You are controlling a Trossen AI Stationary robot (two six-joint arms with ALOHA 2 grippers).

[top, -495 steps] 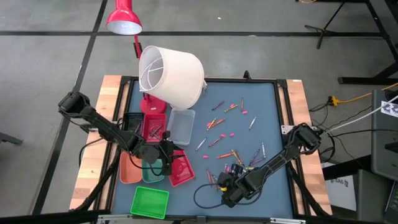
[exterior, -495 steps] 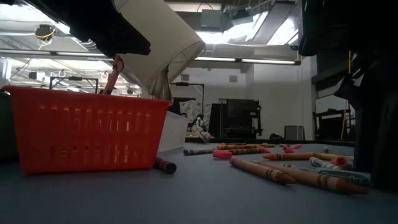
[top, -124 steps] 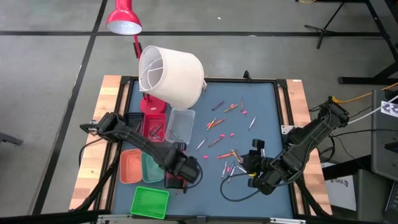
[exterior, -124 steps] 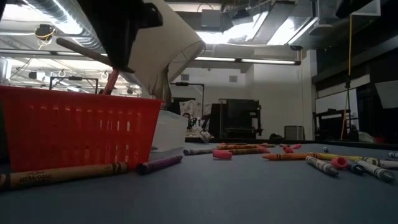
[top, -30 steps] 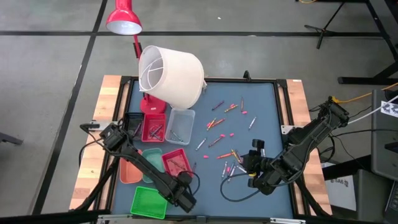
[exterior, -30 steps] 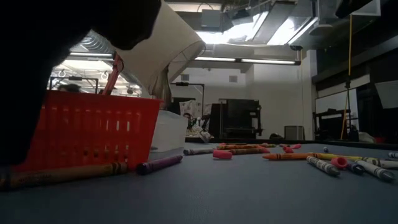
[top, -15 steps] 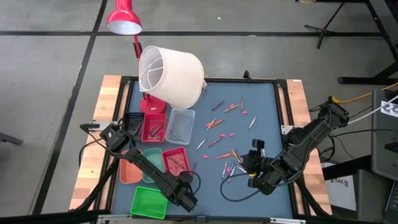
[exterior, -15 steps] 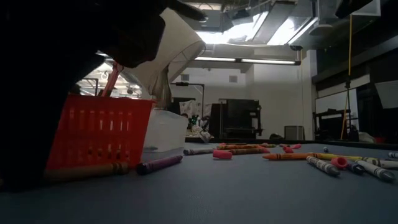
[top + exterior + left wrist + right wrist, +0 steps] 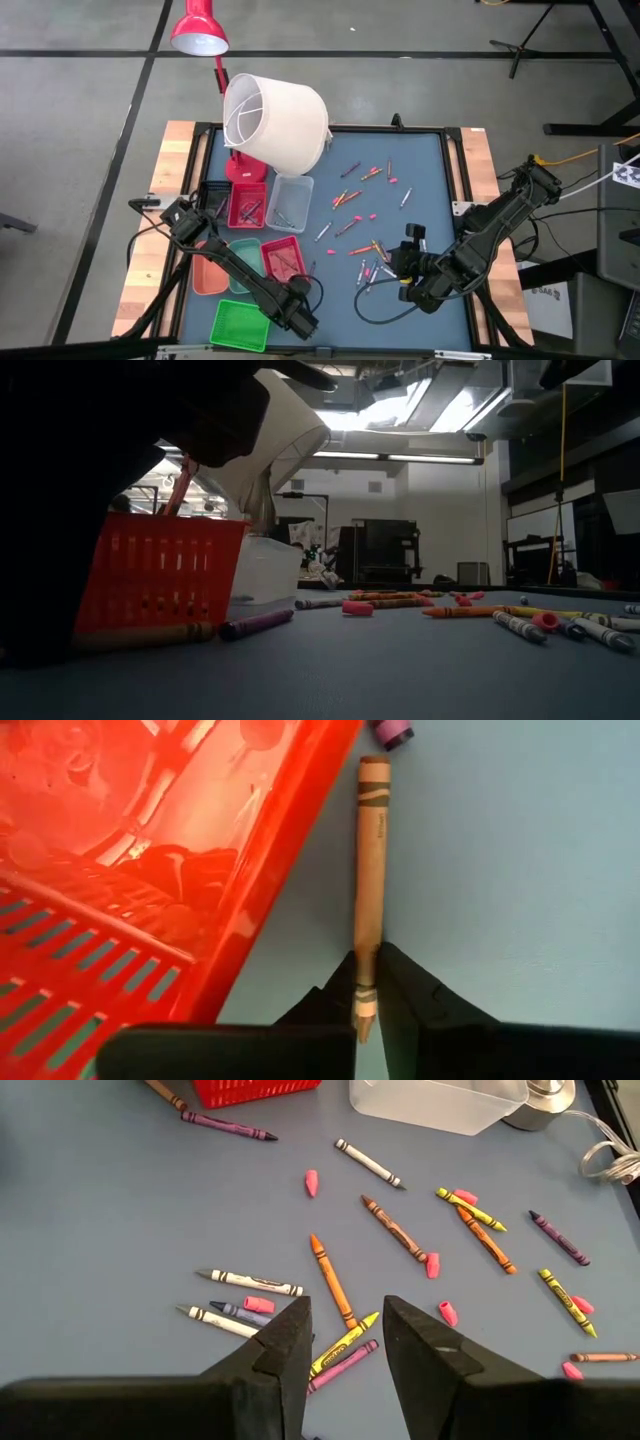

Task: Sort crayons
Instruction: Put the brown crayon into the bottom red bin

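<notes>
A brown crayon (image 9: 368, 890) lies on the blue table along the red tray (image 9: 150, 870); its far, blunt end nears a purple crayon (image 9: 392, 732). My left gripper (image 9: 300, 308) stands over the crayon's pointed end, shut on it, at the tray's near corner. In the low view the crayon (image 9: 140, 634) rests flat on the table. Many loose crayons (image 9: 330, 1280) and pink stubs lie at the table's right. My right gripper (image 9: 345, 1342) hangs open above them, touching nothing. My left gripper pinches the brown crayon near its pointed end (image 9: 364, 982) between its two fingers, one on each long side. The fingers come from above, pointing down. The crayon lies flat on the table, the rest of its length reaching out past the fingertips.
Orange (image 9: 208, 272), teal (image 9: 245, 262) and red (image 9: 283, 258) trays stand in a row at the left, a green tray (image 9: 240, 325) nearer, and a second red tray (image 9: 246, 205) and a clear one (image 9: 290, 200) farther back. A white lampshade (image 9: 275, 120) leans over the far left.
In the low view my left arm's dark shape has come much lower and now covers the red tray's left end. The brown crayon now lies in front of the red tray, where none lay before.
</notes>
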